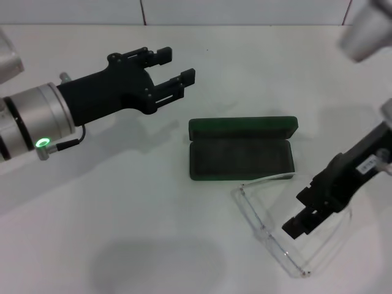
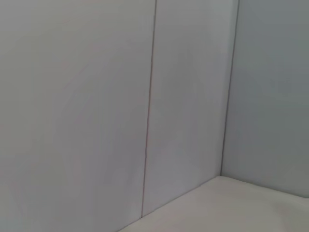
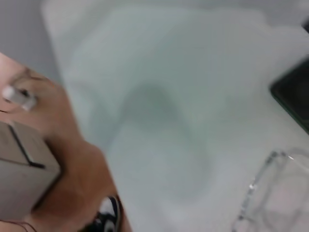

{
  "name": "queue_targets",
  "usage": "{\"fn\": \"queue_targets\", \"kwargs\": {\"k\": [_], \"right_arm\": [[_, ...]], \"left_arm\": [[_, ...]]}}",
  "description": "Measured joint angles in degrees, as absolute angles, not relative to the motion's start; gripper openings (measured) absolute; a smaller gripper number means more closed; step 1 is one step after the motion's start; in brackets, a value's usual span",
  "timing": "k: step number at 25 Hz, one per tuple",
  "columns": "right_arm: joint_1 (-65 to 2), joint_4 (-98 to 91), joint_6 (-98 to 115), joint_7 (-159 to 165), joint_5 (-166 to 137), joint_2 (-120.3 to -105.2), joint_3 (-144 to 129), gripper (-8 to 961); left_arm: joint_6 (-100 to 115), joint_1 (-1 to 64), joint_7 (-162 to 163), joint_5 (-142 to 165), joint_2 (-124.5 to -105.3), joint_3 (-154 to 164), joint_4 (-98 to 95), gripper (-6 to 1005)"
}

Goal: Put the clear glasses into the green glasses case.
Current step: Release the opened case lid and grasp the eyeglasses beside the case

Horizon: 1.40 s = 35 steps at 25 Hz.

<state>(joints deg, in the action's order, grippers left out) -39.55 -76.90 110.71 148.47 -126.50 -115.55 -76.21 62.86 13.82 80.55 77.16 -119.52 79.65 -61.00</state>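
Observation:
The green glasses case [image 1: 242, 150] lies open in the middle of the white table, with its lid [image 1: 244, 126] standing at the far side and its dark lining bare. The clear glasses [image 1: 263, 234] lie flat on the table just in front of the case and to its right, one thin arm touching the case's front right corner. My right gripper [image 1: 299, 212] hangs open low over the right part of the glasses. My left gripper [image 1: 177, 66] hovers open in the air behind and left of the case. The right wrist view catches a case corner [image 3: 294, 94] and the glasses [image 3: 256, 193].
The white table [image 1: 122, 202] runs to a light panelled wall [image 2: 145, 96] at the back. A pale cylindrical part of my right arm [image 1: 367, 30] crosses the top right corner. A blurred brown shape [image 3: 53, 154] fills one side of the right wrist view.

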Motion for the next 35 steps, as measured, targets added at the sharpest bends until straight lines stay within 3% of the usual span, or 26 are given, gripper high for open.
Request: {"fn": "queue_targets", "kwargs": {"k": [9,35], "right_arm": [[-44.8,-74.5,103.4,160.2,-130.9,-115.95,-91.0,854],[-46.3,-66.3,88.6,162.5,-128.3,-116.18,-105.2,854]], "left_arm": [[63.0,16.7,80.1,79.1,-119.46,79.8,-59.0,603],[63.5,19.6,79.8,80.5,-119.62,80.0,-56.0,601]]}}
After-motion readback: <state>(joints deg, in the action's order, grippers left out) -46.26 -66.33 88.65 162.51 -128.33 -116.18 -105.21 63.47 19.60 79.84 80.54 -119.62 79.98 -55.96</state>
